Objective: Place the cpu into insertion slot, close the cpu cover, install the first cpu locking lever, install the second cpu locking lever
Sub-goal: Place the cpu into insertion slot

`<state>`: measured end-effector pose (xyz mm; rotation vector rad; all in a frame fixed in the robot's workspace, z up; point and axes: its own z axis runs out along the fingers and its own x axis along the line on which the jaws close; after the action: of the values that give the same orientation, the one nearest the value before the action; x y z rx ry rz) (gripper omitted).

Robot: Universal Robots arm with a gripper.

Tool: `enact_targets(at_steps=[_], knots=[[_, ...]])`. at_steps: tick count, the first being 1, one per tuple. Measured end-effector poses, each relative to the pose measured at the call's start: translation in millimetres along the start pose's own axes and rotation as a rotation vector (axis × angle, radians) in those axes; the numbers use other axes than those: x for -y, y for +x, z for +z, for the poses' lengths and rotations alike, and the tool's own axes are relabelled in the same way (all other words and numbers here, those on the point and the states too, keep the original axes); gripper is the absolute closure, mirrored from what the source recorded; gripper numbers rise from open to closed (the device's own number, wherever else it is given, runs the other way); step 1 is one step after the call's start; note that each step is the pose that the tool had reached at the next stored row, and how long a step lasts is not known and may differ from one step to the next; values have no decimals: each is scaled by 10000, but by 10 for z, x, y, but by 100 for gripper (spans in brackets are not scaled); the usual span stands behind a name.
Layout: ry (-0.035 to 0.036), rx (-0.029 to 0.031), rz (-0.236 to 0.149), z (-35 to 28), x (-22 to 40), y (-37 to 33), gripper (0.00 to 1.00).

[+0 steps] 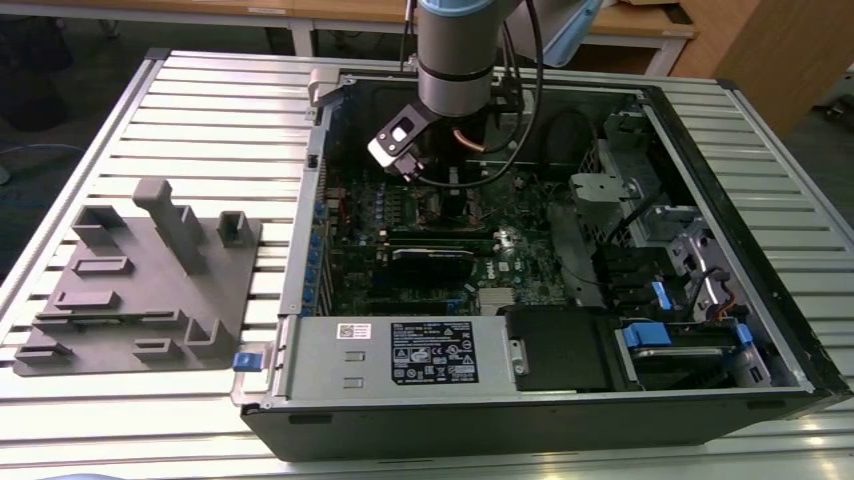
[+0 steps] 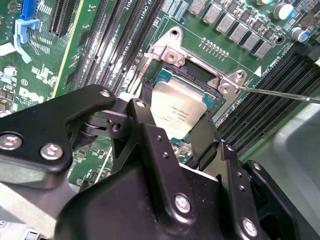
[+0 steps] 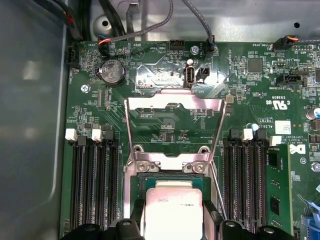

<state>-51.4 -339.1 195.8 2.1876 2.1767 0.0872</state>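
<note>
My gripper (image 1: 447, 185) reaches down into the open computer case (image 1: 747, 230), over the green circuit board. In both wrist views its black fingers (image 2: 145, 117) sit on two opposite edges of the cpu (image 2: 177, 111), a silver-faced square chip, and are shut on it. The cpu (image 3: 172, 210) lies level at the insertion slot (image 3: 170, 176), whose black rim shows beyond it (image 2: 197, 75). Whether the cpu is fully seated I cannot tell. The cpu cover (image 3: 172, 104), a silvery frame, stands swung up and open behind the slot. A thin locking lever rod (image 2: 280, 93) sticks out beside the socket.
Rows of black memory slots (image 3: 95, 185) flank the socket on both sides (image 3: 245, 185). The case's grey wall (image 3: 30, 125) rises close by. A grey box with a black label (image 1: 400, 355) sits at the case front. A grey fixture plate (image 1: 134, 280) lies at the exterior view's left.
</note>
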Motion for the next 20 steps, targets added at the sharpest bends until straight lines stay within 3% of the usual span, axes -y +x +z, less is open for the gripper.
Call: enact_targets(at_steps=[10, 12, 13, 20], knots=[[-7, -33, -21, -8, 6, -1, 46], [-24, -127, -13, -8, 21, -1, 46], [-29, -141, -12, -8, 27, -1, 46], [-34, -140, -11, 3, 38, -1, 46]])
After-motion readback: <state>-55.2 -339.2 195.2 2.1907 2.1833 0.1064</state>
